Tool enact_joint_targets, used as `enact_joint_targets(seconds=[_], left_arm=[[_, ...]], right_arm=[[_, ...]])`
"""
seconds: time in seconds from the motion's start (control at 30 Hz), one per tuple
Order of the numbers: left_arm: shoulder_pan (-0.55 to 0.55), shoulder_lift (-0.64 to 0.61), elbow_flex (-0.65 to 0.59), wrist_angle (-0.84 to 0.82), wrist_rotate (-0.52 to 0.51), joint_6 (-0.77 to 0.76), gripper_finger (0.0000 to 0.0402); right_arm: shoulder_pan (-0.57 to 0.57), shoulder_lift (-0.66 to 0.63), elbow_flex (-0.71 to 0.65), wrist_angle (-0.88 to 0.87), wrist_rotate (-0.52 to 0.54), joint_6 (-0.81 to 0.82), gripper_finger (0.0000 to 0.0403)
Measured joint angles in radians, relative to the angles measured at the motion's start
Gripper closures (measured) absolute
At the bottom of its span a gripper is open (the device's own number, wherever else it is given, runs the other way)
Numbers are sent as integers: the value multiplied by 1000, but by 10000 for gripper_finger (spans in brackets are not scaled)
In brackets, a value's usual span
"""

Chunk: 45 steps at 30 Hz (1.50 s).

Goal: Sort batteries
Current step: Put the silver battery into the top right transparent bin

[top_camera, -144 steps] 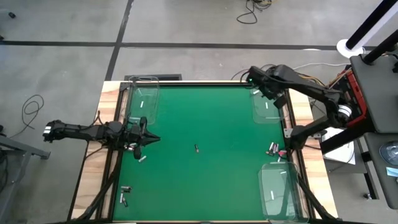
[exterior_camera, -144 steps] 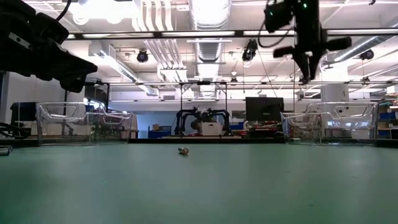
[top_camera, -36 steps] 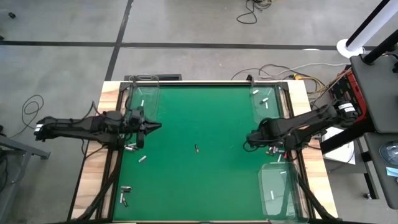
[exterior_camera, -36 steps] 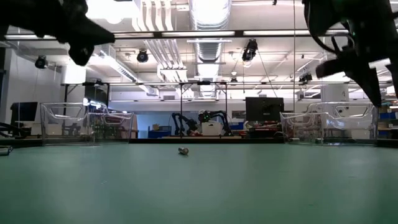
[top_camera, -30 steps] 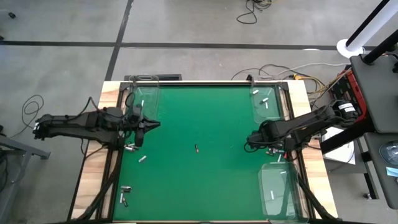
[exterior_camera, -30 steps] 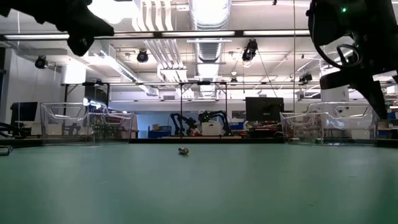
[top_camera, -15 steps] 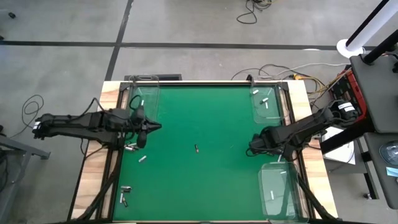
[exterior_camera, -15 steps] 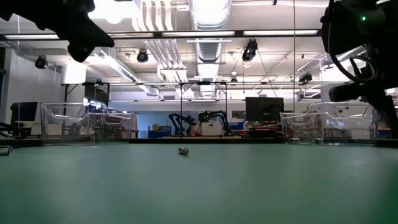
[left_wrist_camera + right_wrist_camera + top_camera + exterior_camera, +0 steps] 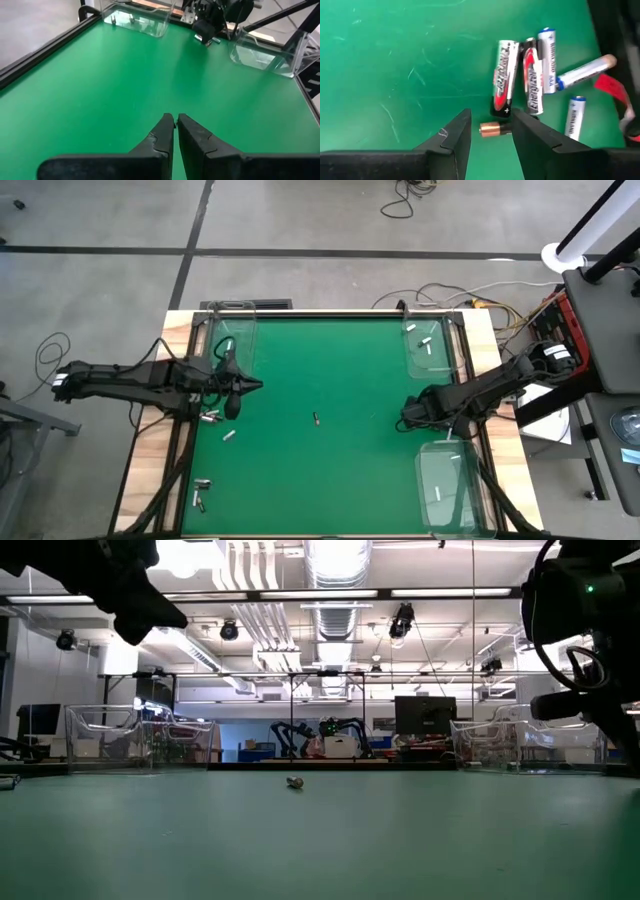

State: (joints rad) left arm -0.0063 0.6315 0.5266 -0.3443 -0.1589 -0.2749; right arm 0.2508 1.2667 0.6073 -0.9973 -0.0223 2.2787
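Several batteries (image 9: 527, 75) are lying in a loose cluster on the green mat near its right edge: two silver ones with red-and-black labels side by side, three white ones with blue ends fanned out beyond them, and one copper-tipped dark cell (image 9: 492, 129) sitting right between the fingertips of the right gripper (image 9: 491, 131), whose fingers are standing apart around it without pressing on it. From above, that gripper (image 9: 408, 417) is hovering low by the mat's right side, between the two clear plastic trays (image 9: 430, 348) on that edge. More batteries are scattered on the left: a couple (image 9: 211, 417) just beside the left gripper (image 9: 255, 387), one (image 9: 229, 435) a little nearer the front, and a few (image 9: 200, 492) at the front left corner, while a single one (image 9: 315, 418) is resting alone mid-table. The left gripper's fingers (image 9: 162, 131) are pressed together with nothing between them, raised above the mat close to the far left tray (image 9: 231, 340). The mat (image 9: 330, 470) is looking smooth, faintly scuffed, and framed by pale wood (image 9: 150, 430). Beyond it, a bright workshop is showing ceiling ducts (image 9: 335, 565), strip lights and another robot rig (image 9: 320, 735).
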Motion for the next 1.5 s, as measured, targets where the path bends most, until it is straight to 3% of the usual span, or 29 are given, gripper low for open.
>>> enact_joint_targets(seconds=[0.3,0.77,0.93,1.07,1.23,1.37,1.5], left_arm=[[0,29,0,0,0,4,393],[0,25,26,-26,20,5,393],[0,0,105,-163,20,8,393],[0,-22,184,-262,20,45,393],[0,-48,259,-310,17,109,393],[1,-62,302,-310,10,165,393],[1,-72,338,-310,10,226,393]], right_arm=[[-2,0,-63,70,25,7,299],[-2,4,-42,55,43,-28,363],[-2,3,121,-47,21,-114,363],[-3,6,324,-246,14,-231,363],[-50,7,602,-456,91,-333,363],[-186,8,739,-553,195,-479,363],[-412,26,778,-558,207,-725,363]])
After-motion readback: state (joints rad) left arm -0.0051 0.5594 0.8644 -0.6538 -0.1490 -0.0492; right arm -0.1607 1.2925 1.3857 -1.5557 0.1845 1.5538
